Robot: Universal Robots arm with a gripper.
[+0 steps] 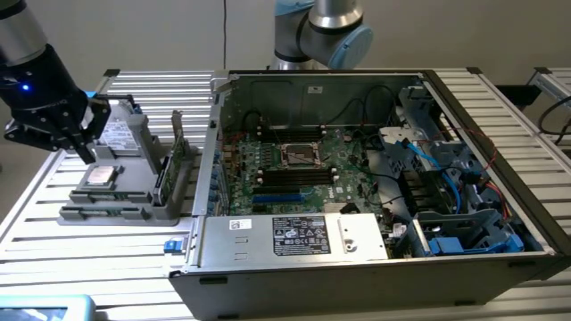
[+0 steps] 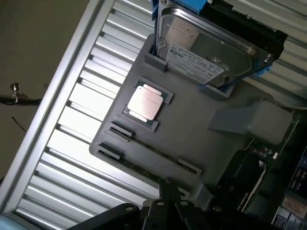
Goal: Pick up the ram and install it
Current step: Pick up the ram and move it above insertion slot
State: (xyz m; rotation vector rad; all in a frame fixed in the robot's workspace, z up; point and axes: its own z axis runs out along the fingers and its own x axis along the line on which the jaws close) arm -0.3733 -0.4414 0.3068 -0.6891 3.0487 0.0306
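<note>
The black two-fingered claw (image 1: 87, 155) hangs high over the front part of the grey moulded plastic parts tray (image 1: 120, 218), as the exterior view has it. Its fingers are pressed together, with nothing between them. The tray sits on the slatted aluminium counter (image 1: 134, 87).

An upright silver hard drive (image 1: 116, 134) stands in blue brackets at the back of the tray, and a square silver-lidded processor (image 1: 100, 176) lies flat near its middle. The ram (image 2: 153, 149), a long, thin, dark-green circuit-board stick, lies on edge in a groove along the tray's front rim, between small grey end clips. The wrist view shows the claw's tips well above that rim and not touching the stick. A taller green card (image 1: 178, 140) stands upright at the tray's edge, on the exterior view's right.

Past the tray on that side is the open black-and-grey metal computer case (image 1: 357, 274). Its green motherboard (image 1: 332, 150) is exposed, and the long black memory slots (image 1: 295, 178) lie beside the processor socket. No green stick appears to stand in them.

By this showing the task has barely begun. The ram is seated in the tray and not gripped, so both lifting it and fitting it remain undone.
</note>
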